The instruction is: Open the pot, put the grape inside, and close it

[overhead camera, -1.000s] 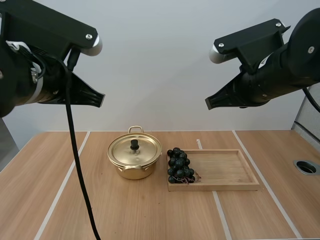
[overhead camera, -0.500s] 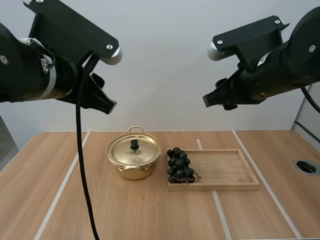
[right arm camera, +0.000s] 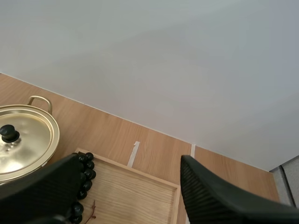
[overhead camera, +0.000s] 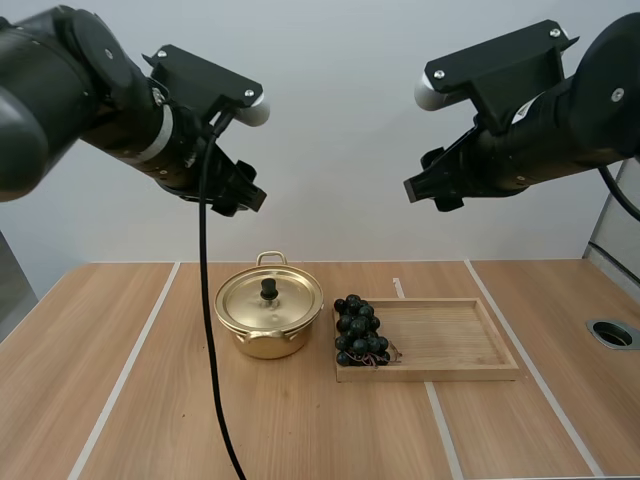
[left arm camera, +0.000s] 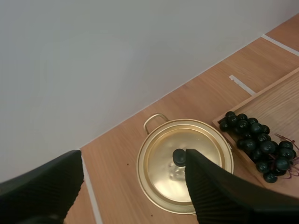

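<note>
Left gripper (overhead camera: 245, 195), fingers spread, has swung inward and now aims down at the pot (overhead camera: 268, 325), its lid (overhead camera: 270, 298) still on; a lid lift looks next. Right gripper (overhead camera: 425, 190), likewise spread, hangs high. Grapes (overhead camera: 360, 333) lie at the pot's three o'clock, in the tray (overhead camera: 455, 340).

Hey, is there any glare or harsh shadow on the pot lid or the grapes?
High view: even light, soft sheen on the pot lid, faint shadow under the pot. Left wrist view: the lid mirrors its black knob, no harsh glare. Right wrist view: the grapes look dark.
</note>
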Robot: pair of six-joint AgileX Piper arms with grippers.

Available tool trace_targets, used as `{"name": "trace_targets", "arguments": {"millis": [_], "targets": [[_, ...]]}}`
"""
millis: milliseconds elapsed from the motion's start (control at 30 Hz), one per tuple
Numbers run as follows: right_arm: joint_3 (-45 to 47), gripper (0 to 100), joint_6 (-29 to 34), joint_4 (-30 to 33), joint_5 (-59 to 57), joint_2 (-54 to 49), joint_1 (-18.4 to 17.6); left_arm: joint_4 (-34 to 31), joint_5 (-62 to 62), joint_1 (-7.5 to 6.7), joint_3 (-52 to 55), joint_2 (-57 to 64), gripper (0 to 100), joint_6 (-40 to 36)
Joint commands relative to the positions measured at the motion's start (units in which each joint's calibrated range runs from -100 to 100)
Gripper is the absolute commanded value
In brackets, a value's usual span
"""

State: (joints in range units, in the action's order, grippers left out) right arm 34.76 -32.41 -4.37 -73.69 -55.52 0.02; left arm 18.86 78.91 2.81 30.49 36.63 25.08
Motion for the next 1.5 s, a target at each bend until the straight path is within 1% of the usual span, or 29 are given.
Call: {"name": "trace_targets", "arguments": {"millis": [0, 167, 233, 333, 400, 500, 600, 667, 833, 1000, 1200, 1467], "targets": [[-0.8, 100, -0.1, -0.9, 0.6, 1.6, 0.2, 2.1, 0.4, -0.22, -0.6, -4.4, 100, 0.3], [-0.8, 100, -0.4, -4.9, 0.6, 5.3, 0.2, 3.2, 0.4, -0.35, -0.6, -9.8, 100, 0.3], [-0.8, 100, -1.4, -6.7, 0.6, 7.0, 0.2, 3.2, 0.4, -1.59, -0.6, -11.3, 100, 0.3], [-0.8, 100, -1.8, -7.7, 0.4, 9.4, 0.2, 3.0, -1.4, -4.34, -0.6, -13.5, 98, 0.2], [-0.8, 100, -1.9, -7.8, 0.4, 10.5, 0.2, 1.2, -4.8, -6.28, -0.6, -15.0, 98, -1.4], [-0.8, 100, -2.3, -7.8, -0.5, 11.3, 0.2, -1.2, -8.8, -8.28, -0.6, -17.6, 98, -3.0], [-0.8, 100, -2.6, -7.8, -0.9, 11.5, 0.2, -4.4, -10.5, -9.44, -0.6, -21.0, 98, -4.6], [-0.8, 100, -2.6, -7.8, -1.1, 11.5, 0.2, -6.2, -10.9, -9.69, -0.6, -23.6, 98, -5.6], [-0.8, 100, -2.6, -7.8, -1.1, 11.5, 0.2, -9.3, -12.3, -9.69, -0.6, -29.1, 98, -7.4], [-0.8, 100, -2.6, -7.8, -1.1, 11.5, 0.2, -12.4, -12.2, -9.69, -0.6, -32.0, 98, -10.2], [-0.8, 100, -2.6, -7.8, -1.6, 11.5, 0.2, -12.4, -14.0, -9.69, -0.7, -33.5, 98, -10.2], [-0.8, 100, -2.6, -7.8, -1.6, 11.5, 0.2, -12.4, -12.9, -9.69, -0.8, -37.0, 98, -10.2]]}}
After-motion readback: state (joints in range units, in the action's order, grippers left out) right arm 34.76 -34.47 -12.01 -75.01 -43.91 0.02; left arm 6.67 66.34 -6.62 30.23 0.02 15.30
